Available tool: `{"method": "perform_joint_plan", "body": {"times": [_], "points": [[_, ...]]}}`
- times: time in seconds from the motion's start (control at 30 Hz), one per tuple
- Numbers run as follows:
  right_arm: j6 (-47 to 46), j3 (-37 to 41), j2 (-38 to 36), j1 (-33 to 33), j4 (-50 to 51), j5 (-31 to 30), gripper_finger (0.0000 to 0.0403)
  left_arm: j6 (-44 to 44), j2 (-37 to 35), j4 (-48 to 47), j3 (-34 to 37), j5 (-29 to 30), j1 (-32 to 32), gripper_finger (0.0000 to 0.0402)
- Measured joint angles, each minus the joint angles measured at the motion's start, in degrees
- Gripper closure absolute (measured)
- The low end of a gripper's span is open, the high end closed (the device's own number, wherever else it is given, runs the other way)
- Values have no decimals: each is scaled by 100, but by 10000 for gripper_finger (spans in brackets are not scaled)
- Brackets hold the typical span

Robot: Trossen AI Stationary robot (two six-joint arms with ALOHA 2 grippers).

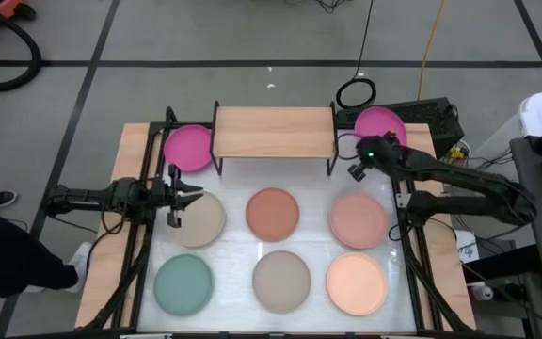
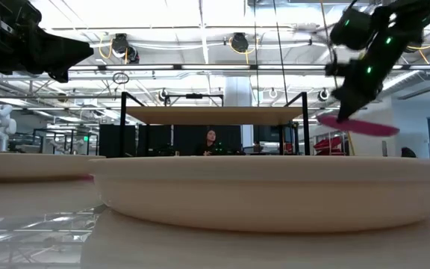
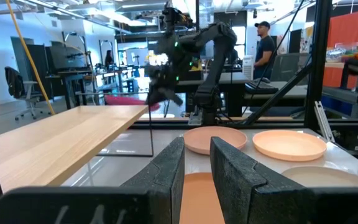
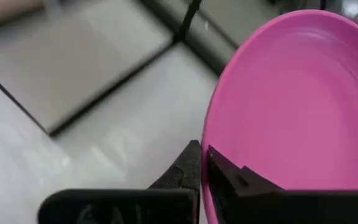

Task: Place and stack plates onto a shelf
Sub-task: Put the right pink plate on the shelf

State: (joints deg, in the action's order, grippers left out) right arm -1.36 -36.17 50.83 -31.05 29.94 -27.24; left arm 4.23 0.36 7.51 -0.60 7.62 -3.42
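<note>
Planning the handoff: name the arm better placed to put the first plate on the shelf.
Right. The right gripper grips a magenta plate lifted beside the empty shelf; the left gripper holds nothing.

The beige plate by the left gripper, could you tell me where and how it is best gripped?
Probably at the rim. The beige plate lies flat on the table, so only its raised edge offers a pinch. The left gripper sits at its left edge; coming in low from that side, one finger over the lip and one under, seems simplest.

shelf [image 1: 273,130]: far centre, bare
magenta plates [image 1: 187,148]: one left of shelf, one [image 1: 380,123] lifted right
six plates [image 1: 272,213]: two rows, near
</note>
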Motion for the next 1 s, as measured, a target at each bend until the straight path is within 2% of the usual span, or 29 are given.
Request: {"method": "perform_joint_plan", "body": {"times": [0.23,0.37,0.67,0.9,1.0], "points": [[842,-454,-953,201,-752,80,402,0,2,-2,2,0,2,320],[1399,-865,-950,507,-1369,709,402,0,0,0,1,0,1,320],[2228,-1285,194,1136,-2754,2900,402,0,2,-1,0,0,1,320],[2832,-1294,1477,1226,-2963,2837,403,0,1,-2,2,0,0,320],[2941,-1293,1877,1233,-2963,2546,403,0,2,-2,0,0,0,320]]}}
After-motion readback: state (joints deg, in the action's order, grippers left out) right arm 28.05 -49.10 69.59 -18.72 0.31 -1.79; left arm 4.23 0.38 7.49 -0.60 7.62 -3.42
